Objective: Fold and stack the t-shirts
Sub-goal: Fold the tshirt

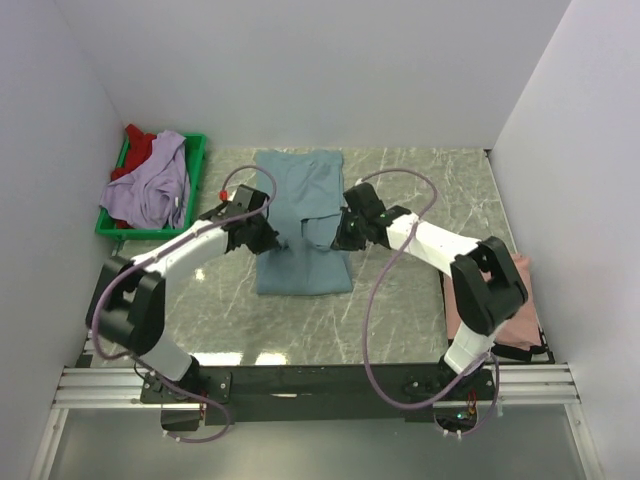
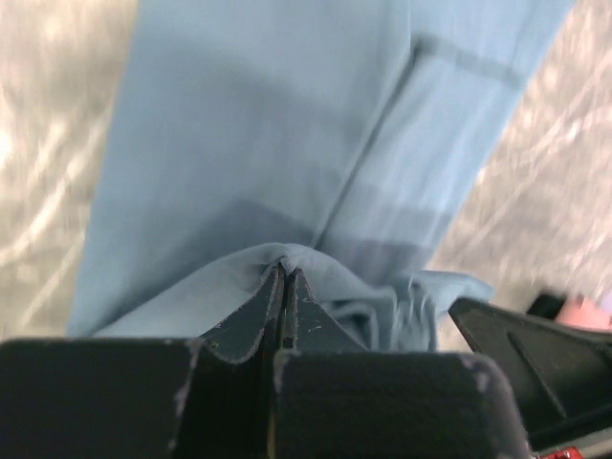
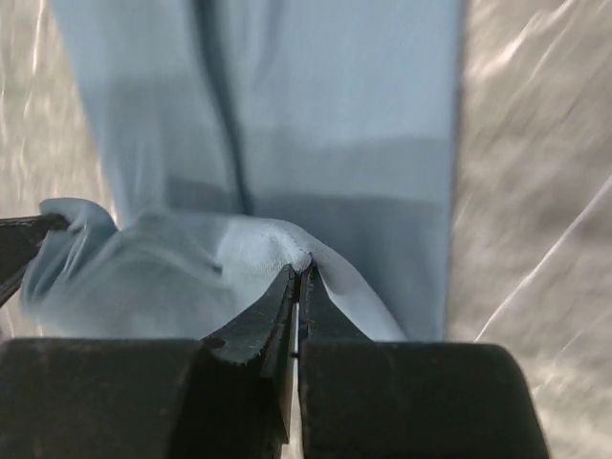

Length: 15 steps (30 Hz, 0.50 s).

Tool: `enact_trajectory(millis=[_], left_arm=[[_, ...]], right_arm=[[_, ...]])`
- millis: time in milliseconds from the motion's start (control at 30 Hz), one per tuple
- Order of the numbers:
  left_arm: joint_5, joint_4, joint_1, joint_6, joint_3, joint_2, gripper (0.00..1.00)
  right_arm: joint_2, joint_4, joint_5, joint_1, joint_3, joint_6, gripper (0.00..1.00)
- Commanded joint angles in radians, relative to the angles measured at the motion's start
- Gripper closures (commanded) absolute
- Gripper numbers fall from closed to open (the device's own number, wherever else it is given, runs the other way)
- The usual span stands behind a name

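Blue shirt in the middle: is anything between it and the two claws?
Nothing visible. The left gripper and the right gripper are each shut on a pinched fold of the blue shirt, with no object in between.

Surface (image 1: 400, 320): centre shirt (image 1: 300, 180) flat mid-surface, left gripper (image 1: 268, 240) at its left edge, right gripper (image 1: 338, 240) at its right edge. Tray (image 1: 197, 150) at far left corner, heaped shirts (image 1: 150, 190) in it. Last shirt (image 1: 520, 320) at near right edge
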Motion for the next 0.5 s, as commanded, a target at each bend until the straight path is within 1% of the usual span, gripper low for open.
enact_trajectory(millis=[0,100,233,467], left_arm=[[0.002,0.077,0.044,0.029,0.071,0.060,1.00],[0.007,0.084,0.081,0.031,0.123,0.141,1.00],[0.025,0.086,0.120,0.037,0.183,0.199,1.00],[0.033,0.078,0.167,0.048,0.220,0.232,1.00]], right_arm=[[0.058,0.032,0.010,-0.051,0.109,-0.038,1.00],[0.119,0.029,-0.018,-0.093,0.168,-0.042,1.00],[0.167,0.020,-0.030,-0.128,0.220,-0.052,1.00],[0.190,0.029,-0.061,-0.174,0.238,-0.049,1.00]])
